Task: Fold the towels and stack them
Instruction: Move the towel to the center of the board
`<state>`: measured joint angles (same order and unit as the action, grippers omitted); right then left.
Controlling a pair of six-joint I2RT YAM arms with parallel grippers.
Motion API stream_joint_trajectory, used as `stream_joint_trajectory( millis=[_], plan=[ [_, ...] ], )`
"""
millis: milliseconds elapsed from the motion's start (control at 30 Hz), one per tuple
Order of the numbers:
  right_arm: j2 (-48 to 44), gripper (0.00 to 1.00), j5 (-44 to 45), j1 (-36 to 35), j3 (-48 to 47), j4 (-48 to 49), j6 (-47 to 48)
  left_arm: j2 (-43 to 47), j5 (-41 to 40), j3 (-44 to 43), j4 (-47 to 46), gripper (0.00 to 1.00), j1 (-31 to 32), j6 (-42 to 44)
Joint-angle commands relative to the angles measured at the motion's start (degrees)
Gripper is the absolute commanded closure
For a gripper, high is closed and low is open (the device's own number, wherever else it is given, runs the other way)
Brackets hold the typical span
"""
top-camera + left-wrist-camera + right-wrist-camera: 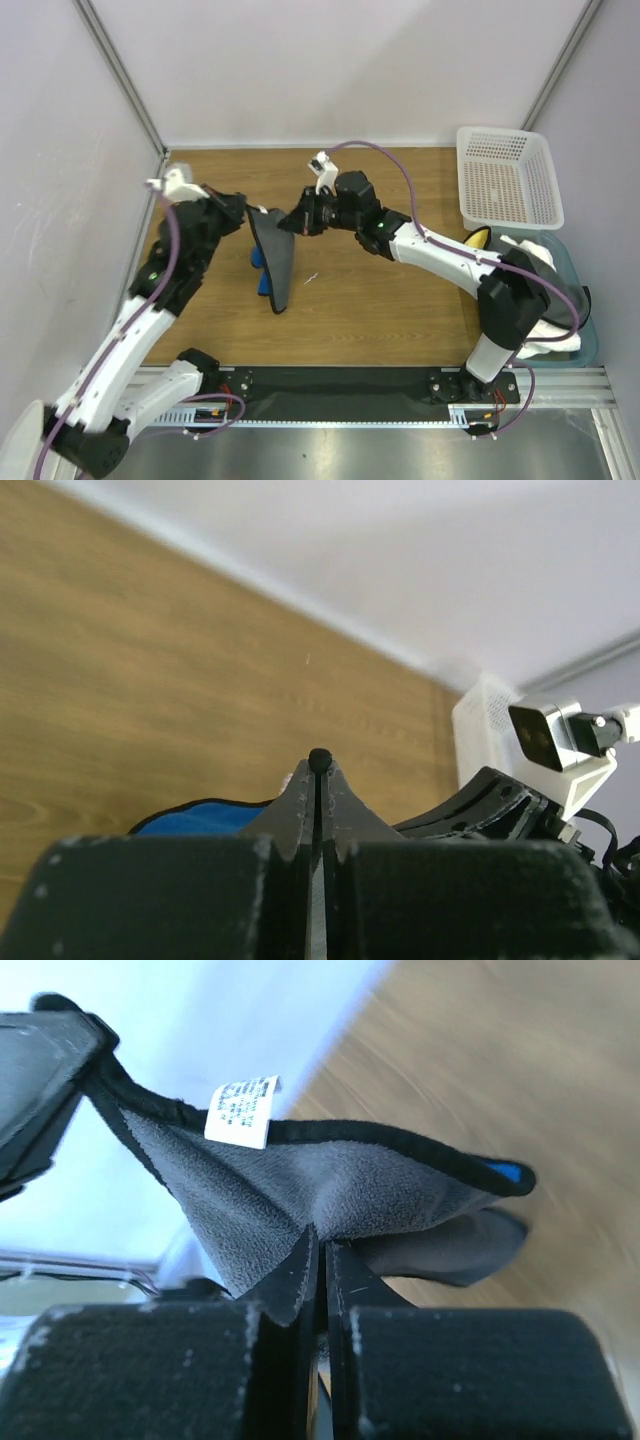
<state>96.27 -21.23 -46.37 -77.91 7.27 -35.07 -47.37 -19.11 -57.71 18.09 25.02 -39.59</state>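
Cloth like this small dark grey microfibre towel with a blue face (277, 268) should handle light, limp and floppy, dangling over the wooden worktop (390, 300) with right fingers (355, 1285) clenched on the grey cloth away from the hem and left fingers on its bound corner, the surest hold.

Bare wooden table (380, 300) lies open between the hanging dark grey towel (278, 265) and the white perforated plastic basket (510, 190).

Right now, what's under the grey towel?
Only wooden table shows around it. The grey towel hangs pinched between left gripper and right gripper; the patch its drooping fold covers is hidden.
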Motion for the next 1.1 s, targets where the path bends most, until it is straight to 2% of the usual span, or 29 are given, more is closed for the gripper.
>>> stream_joint_trajectory(
  millis=[0, 100, 200, 233, 300, 333, 400, 433, 567, 733, 867, 967, 1067],
  plan=[
    [2.08, 1.00, 1.28, 2.24, 5.91, -3.57, -2.11, -6.22, 5.56, 5.85, -9.19, 1.00, -0.06, -4.25],
    [1.56, 0.99, 3.21, 3.21, 10.49, -6.91, -1.58, -11.83, 5.93, 7.44, -13.86, 1.00, 2.84, -5.14],
    [-0.81, 0.79, 4.79, 4.44, 13.83, -12.18, 0.26, -15.46, 6.81, 7.70, -17.91, 1.00, 5.65, -6.19],
    [-2.12, 0.62, 5.32, 5.23, 15.58, -12.97, 0.96, -17.73, 6.90, 7.44, -19.83, 1.00, 6.79, -6.28],
    [-6.85, 0.50, 9.08, 5.76, 16.82, -15.96, 2.90, -19.68, 6.90, 6.39, -21.86, 1.00, 7.94, -6.72],
    [-8.54, 0.39, 10.85, 6.11, 17.35, -18.58, 3.51, -21.95, 7.07, 6.04, -22.30, 1.00, 8.90, -6.90],
    [-13.88, 0.30, 16.73, 6.81, 18.23, -21.49, 5.18, -24.24, 7.07, 4.63, -23.45, 1.00, 10.22, -7.95],
    [-15.57, 0.21, 18.67, 7.08, 18.41, -24.90, 5.45, -26.26, 6.99, 3.93, -23.71, 1.00, 10.66, -8.22],
    [-25.41, 0.16, 26.23, 11.63, 20.95, -31.08, 5.89, -31.97, 5.67, 0.07, -24.85, 1.00, 13.56, -8.83],
    [-38.14, 0.15, 28.17, 18.06, 26.49, -35.82, 3.70, -39.80, 4.26, -5.20, -25.91, 1.00, 19.35, -10.41],
    [-45.53, 0.15, 30.20, 21.75, 29.92, -38.29, 2.64, -47.79, 3.91, -14.60, -23.72, 1.00, 23.76, -11.73],
    [-48.18, 0.14, 30.55, 23.60, 30.45, -40.57, 3.25, -54.74, 3.56, -22.14, -20.56, 1.00, 26.13, -11.56],
    [-48.46, 0.14, 30.38, 24.48, 30.36, -42.33, 3.43, -60.81, 3.64, -28.41, -18.53, 0.93, 26.58, -10.08]
  ],
)
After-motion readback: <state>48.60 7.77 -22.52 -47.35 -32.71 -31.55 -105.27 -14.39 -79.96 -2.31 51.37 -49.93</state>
